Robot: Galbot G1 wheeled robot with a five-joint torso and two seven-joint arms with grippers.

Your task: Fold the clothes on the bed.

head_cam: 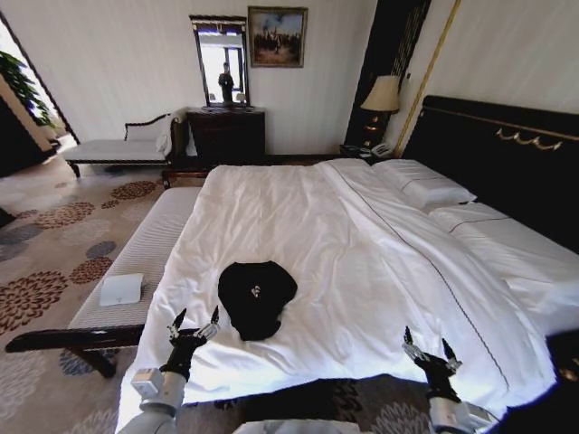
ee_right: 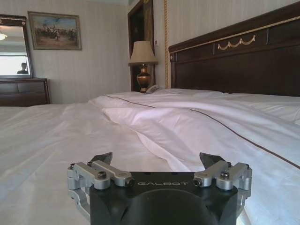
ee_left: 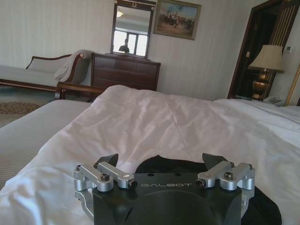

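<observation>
The clothes [head_cam: 256,297], a black T-shirt laid out fairly flat, lie on the white duvet of the bed [head_cam: 344,244] near its front edge. My left gripper [head_cam: 196,323] hovers open just left of and in front of the shirt. The dark fabric [ee_left: 173,165] shows right beyond that gripper [ee_left: 161,161] in the left wrist view. Farther right along the front edge, my right gripper [head_cam: 425,347] stands open over bare white bedding, well away from the shirt. In the right wrist view the same gripper [ee_right: 157,159] has nothing between its fingers.
A narrow white-cushioned bench [head_cam: 136,262] with a white tablet-like object [head_cam: 120,289] runs along the bed's left side. Pillows [head_cam: 425,185] and a dark headboard [head_cam: 507,154] are at the right. A dresser with mirror [head_cam: 226,127], a chaise [head_cam: 118,149] and a lamp [head_cam: 382,99] stand by the far wall.
</observation>
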